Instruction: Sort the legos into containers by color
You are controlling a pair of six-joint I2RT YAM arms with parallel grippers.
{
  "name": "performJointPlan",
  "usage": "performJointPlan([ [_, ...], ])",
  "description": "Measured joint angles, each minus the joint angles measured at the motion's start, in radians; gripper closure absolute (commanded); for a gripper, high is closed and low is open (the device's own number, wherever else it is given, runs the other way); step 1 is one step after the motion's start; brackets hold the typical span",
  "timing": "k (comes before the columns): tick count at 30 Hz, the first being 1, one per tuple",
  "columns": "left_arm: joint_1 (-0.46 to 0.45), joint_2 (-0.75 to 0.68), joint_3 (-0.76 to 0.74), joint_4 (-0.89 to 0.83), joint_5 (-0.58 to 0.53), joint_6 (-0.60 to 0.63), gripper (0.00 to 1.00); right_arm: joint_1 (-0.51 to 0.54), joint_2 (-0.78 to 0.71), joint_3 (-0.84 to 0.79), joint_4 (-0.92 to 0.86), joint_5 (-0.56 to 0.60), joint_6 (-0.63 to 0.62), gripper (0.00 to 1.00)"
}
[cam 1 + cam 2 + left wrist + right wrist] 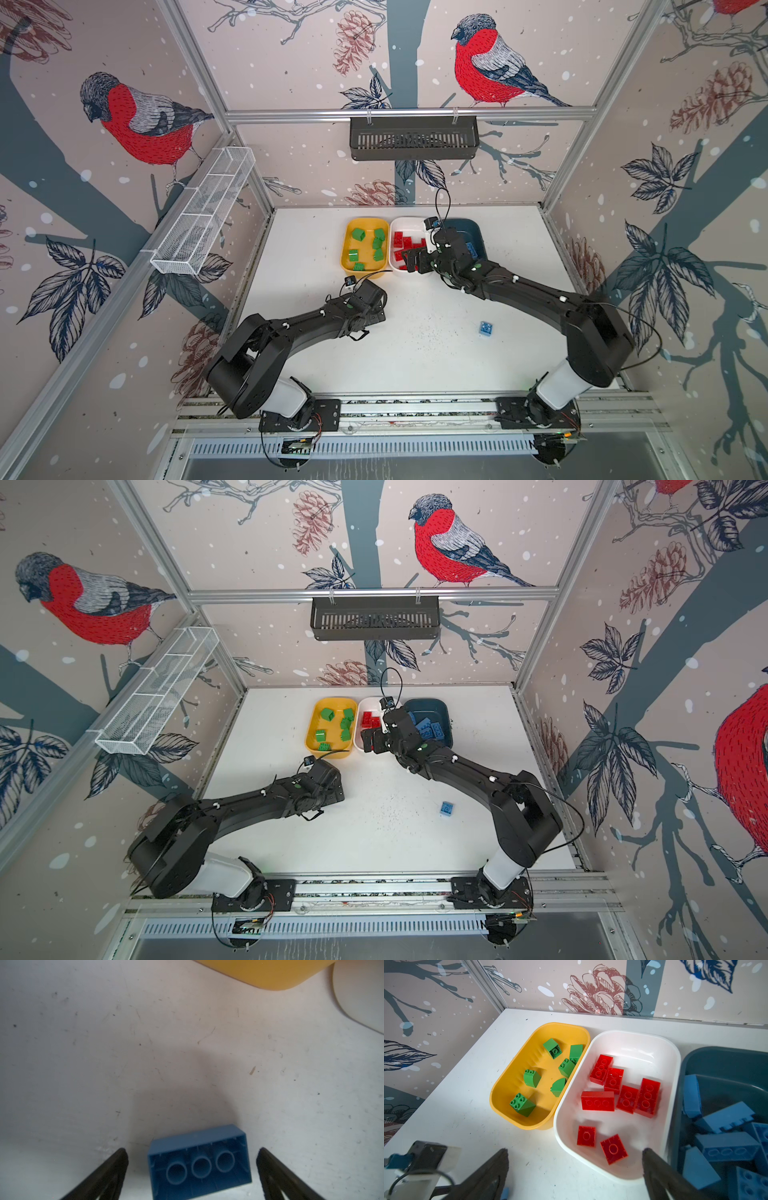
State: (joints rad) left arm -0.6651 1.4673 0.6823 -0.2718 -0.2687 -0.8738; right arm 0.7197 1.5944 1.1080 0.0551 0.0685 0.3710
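My left gripper [192,1150] is open and low over the table, its jaws on either side of a blue lego [199,1163] that lies with its hollow underside showing, untouched. In both top views the left wrist [361,303] hides that brick. My right gripper [576,1151] is open and empty above the near end of the white container [675,1059], which holds several red legos [597,1100]. The yellow container [500,1093] holds green legos [532,1078]. The teal container [716,1053] holds blue legos [726,1147]. A small blue lego [486,328] sits alone on the table.
The three tubs stand side by side at the back of the white table [436,361]. A white wire mesh basket [203,216] hangs on the left wall and a dark slatted basket [413,139] on the back rail. Both arm bases sit on the front rail [415,409].
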Motion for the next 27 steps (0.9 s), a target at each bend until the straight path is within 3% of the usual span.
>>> performJointPlan([
  [6,-0.013,0.046,0.037,-0.010,-0.026,-0.010,0.05,0.012,-0.156,-0.141,0.033,0.083,0.039,0.00],
  [16,-0.050,0.111,0.073,-0.039,-0.079,-0.013,0.20,0.003,-0.359,-0.273,0.020,0.240,0.129,0.00],
  [27,-0.084,0.155,0.125,-0.058,-0.092,-0.013,0.35,-0.096,-0.499,-0.368,-0.024,0.305,0.208,0.00],
])
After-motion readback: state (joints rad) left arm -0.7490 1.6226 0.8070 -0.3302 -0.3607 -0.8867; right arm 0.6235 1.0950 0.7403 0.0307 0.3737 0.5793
